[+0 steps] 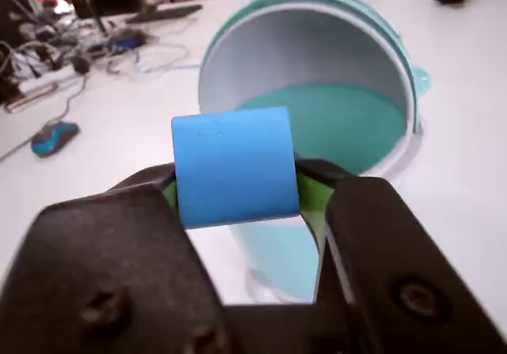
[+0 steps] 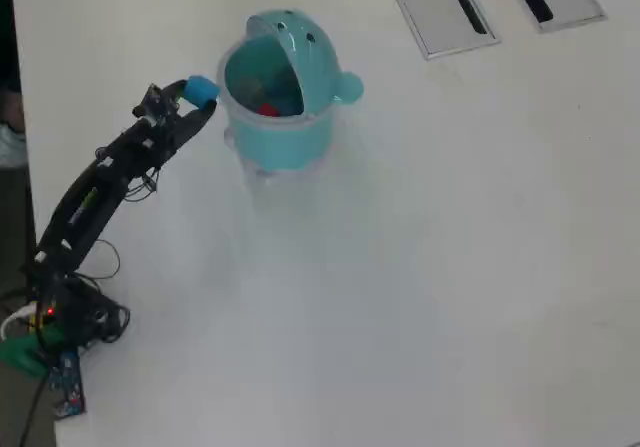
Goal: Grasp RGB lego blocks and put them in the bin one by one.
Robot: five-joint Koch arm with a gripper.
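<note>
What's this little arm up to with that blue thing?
The small robot arm's gripper is shut on a light blue block and holds it up beside the open mouth of the turquoise bin, not yet over it. In the overhead view something red already lies inside the bin. The bin's domed lid is flipped back, so the opening is free.

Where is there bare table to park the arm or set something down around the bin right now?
In the overhead view the widest bare table lies right of and below the bin, bounded at top by the two grey slotted panels. It is crowded at the bin's left rim, where the gripper holds the blue block, and bottom-left around the arm's base and cables.
</note>
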